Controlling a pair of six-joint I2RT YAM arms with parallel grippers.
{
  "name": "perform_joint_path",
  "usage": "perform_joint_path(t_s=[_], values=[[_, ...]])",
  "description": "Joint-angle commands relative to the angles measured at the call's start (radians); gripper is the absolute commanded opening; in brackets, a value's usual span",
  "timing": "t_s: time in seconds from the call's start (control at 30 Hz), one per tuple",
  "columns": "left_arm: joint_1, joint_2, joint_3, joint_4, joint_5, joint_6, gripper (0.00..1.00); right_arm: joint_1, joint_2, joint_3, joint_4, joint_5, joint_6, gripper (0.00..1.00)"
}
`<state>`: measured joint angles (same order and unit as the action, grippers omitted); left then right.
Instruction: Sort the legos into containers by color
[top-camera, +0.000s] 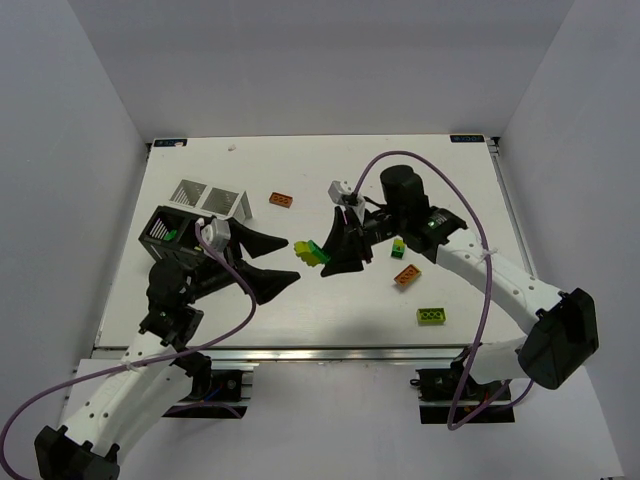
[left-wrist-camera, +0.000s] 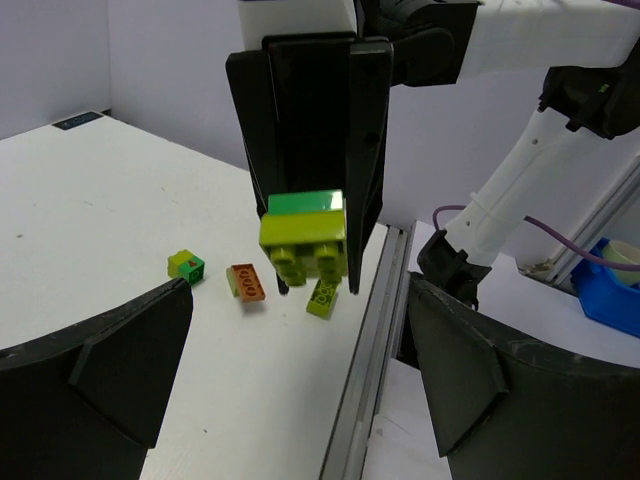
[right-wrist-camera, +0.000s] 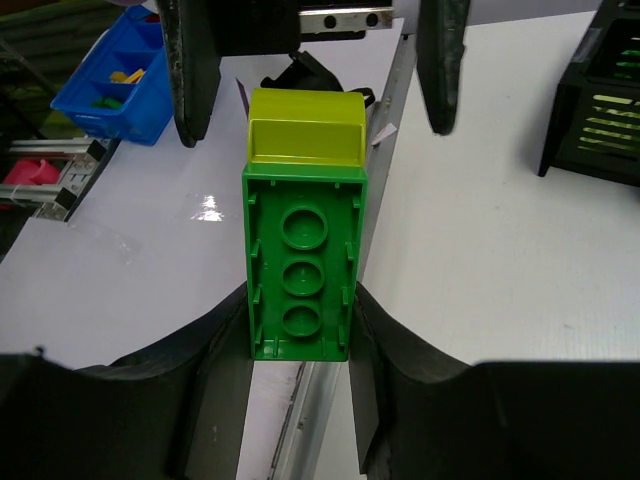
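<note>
My right gripper (top-camera: 330, 252) is shut on a dark green brick (right-wrist-camera: 300, 265) with a lime brick (right-wrist-camera: 305, 125) stuck on its far end, held above the table's middle. The stack (top-camera: 312, 252) points at my left gripper (top-camera: 294, 259), which is open and empty, its fingers (right-wrist-camera: 190, 60) either side just beyond the stack. The left wrist view shows the stack (left-wrist-camera: 305, 232) hanging in the right gripper. Loose bricks: orange (top-camera: 282, 200), green-and-lime (top-camera: 398, 247), orange (top-camera: 407, 276), lime (top-camera: 432, 316). A black container (top-camera: 165, 232) holds something green; white containers (top-camera: 210, 198) stand behind it.
The table's metal front rail (left-wrist-camera: 375, 300) runs along its front edge. A blue bin (right-wrist-camera: 120, 70) with small parts sits off the table beyond the front edge. White walls enclose the table on three sides.
</note>
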<state>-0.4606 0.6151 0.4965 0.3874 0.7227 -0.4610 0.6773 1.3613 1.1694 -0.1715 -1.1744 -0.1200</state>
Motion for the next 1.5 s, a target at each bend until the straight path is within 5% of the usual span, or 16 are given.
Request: perform_joint_path(t_s=[0.0, 0.83, 1.17, 1.27, 1.4, 1.47], values=[[-0.006, 0.014, -0.019, 0.06, 0.059, -0.033, 0.98, 0.045, -0.039, -0.033, 0.09, 0.038, 0.039, 0.04], [-0.015, 0.044, -0.019, 0.064, 0.092, -0.056, 0.94, 0.107, -0.094, -0.125, 0.159, 0.16, -0.043, 0.05], [-0.015, 0.08, -0.022, 0.085, 0.109, -0.077, 0.78, 0.131, -0.076, -0.128, 0.161, 0.17, -0.04, 0.04], [-0.015, 0.08, -0.024, 0.093, 0.112, -0.079, 0.62, 0.14, -0.067, -0.128, 0.161, 0.179, -0.044, 0.05], [-0.015, 0.077, -0.018, 0.081, 0.106, -0.07, 0.07, 0.142, -0.079, -0.128, 0.161, 0.205, -0.058, 0.05], [-0.015, 0.074, -0.012, 0.067, 0.101, -0.056, 0.0, 0.142, -0.096, -0.135, 0.161, 0.232, -0.064, 0.04]])
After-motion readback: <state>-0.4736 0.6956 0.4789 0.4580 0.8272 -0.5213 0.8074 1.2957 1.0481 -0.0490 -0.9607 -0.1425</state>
